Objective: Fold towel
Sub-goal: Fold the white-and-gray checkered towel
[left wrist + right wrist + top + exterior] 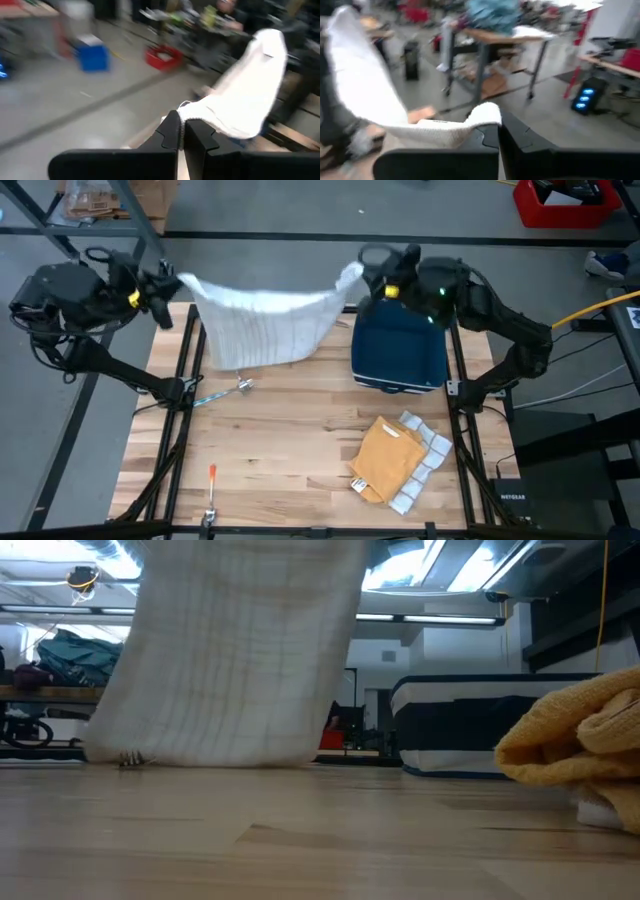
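A white waffle-weave towel [262, 325] hangs as a sheet between my two grippers near the table's far edge. In the low view the towel [230, 650] hangs down with its bottom edge [200, 760] at the wooden tabletop. My left gripper [172, 283] is shut on the towel's left top corner. My right gripper [362, 272] is shut on its right top corner. The left wrist view shows the towel [245, 95] stretching away from my left gripper [184, 131]; the right wrist view shows the towel [365, 95] running off from my right gripper [496, 131]. My left gripper pinches the towel's left top corner [192, 114] between its two fingers, held high above the table. The cloth hangs below and sags toward the other arm. My right gripper pinches the right top corner [485, 114] between its two fingers, also raised. The top edge [265, 295] sags between both holds.
A navy fabric bin stands on the table's right far part, under the right arm. A stack of folded yellow and white cloths [395, 460] lies near the right near corner. A small tool [222, 392] and an orange-handled tool [212, 480] lie on the left side.
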Action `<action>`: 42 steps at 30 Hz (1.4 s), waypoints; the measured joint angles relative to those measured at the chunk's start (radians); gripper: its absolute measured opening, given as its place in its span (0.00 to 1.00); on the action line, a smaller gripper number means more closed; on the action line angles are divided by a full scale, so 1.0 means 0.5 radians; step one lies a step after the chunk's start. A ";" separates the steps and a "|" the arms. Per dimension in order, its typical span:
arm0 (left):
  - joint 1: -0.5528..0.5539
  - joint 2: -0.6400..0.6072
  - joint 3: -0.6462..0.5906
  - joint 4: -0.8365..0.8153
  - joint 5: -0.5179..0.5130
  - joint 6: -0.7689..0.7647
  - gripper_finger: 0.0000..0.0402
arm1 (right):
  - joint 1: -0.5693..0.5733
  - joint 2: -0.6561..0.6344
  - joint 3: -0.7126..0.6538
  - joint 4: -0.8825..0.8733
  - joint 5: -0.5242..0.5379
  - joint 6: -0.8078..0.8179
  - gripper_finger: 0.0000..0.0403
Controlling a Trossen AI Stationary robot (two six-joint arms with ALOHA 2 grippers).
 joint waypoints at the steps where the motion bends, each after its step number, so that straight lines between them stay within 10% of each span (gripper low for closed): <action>1: -0.017 0.000 0.000 -0.040 0.103 -0.065 0.00 | 0.046 -0.011 0.000 -0.069 0.003 0.010 0.00; 9: -0.162 0.060 -0.002 -0.471 0.813 -0.675 0.00 | 0.343 -0.037 0.001 -0.705 0.031 0.466 0.00; 17: -0.445 0.268 -0.049 -0.556 1.021 -0.914 0.00 | 0.563 0.001 -0.001 -1.014 0.030 0.818 0.00; 31: -0.567 0.371 -0.051 -0.566 0.283 -0.865 0.00 | 0.345 0.111 -0.001 -1.001 0.164 0.527 0.00; 42: -0.332 0.074 -0.425 -0.568 0.012 -0.863 0.00 | -0.167 0.358 -0.001 -0.941 -0.380 0.197 0.00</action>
